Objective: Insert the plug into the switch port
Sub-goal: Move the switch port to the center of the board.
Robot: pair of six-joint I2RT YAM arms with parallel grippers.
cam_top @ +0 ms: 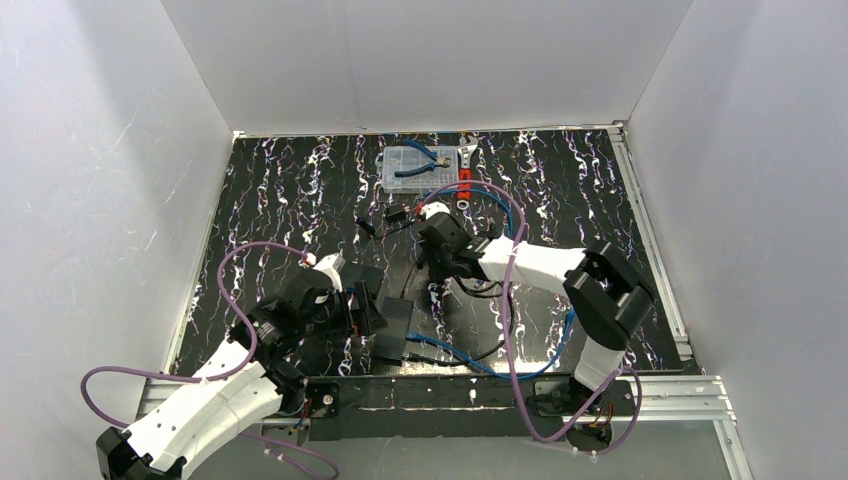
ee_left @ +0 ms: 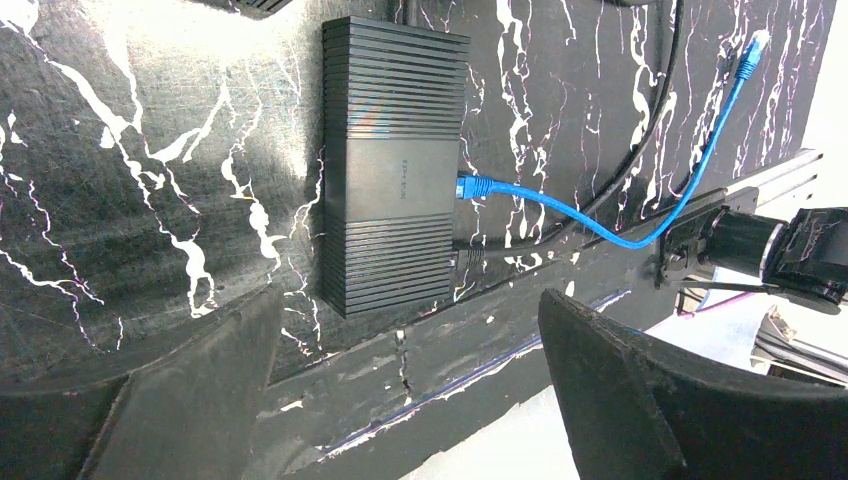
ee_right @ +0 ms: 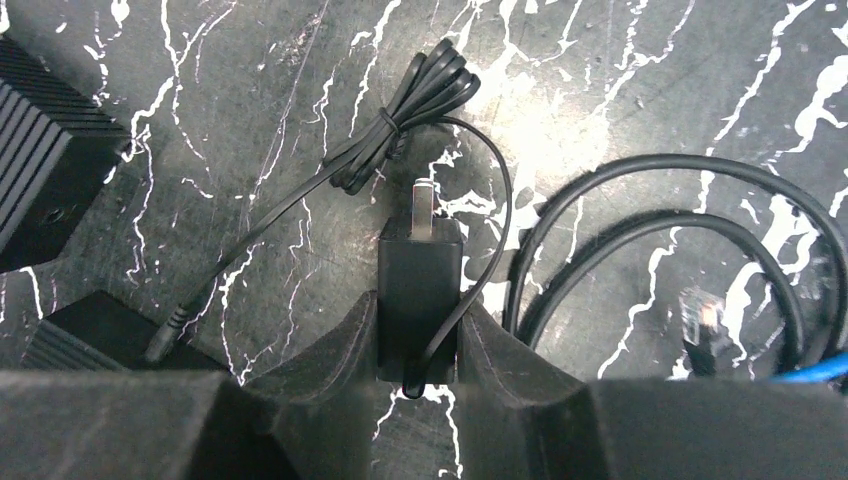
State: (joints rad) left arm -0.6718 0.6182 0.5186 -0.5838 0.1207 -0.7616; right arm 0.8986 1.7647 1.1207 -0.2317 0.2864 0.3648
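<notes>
The switch [ee_left: 390,170] is a flat matte-black ribbed box near the table's front edge [cam_top: 395,330]. Its port edge holds a blue cable's plug [ee_left: 472,187] and a black cable [ee_left: 466,256]. My left gripper [ee_left: 420,400] hovers open just short of the box, empty [cam_top: 362,300]. At mid-table my right gripper [cam_top: 437,240] has its fingers pressed on both sides of a black power adapter [ee_right: 420,285] with metal prongs [ee_right: 424,196]. The adapter's thin cord, partly bundled [ee_right: 420,95], ends in a small barrel plug [ee_right: 163,343] plugged into the switch's back edge.
A clear parts box [cam_top: 420,167] with blue pliers and a red-handled tool [cam_top: 464,180] stand at the back. Thick black cable loops [ee_right: 640,230], a loose clear network plug [ee_right: 700,312] and blue cable [cam_top: 455,352] lie around. Dark ribbed box corners [ee_right: 35,170] show at left.
</notes>
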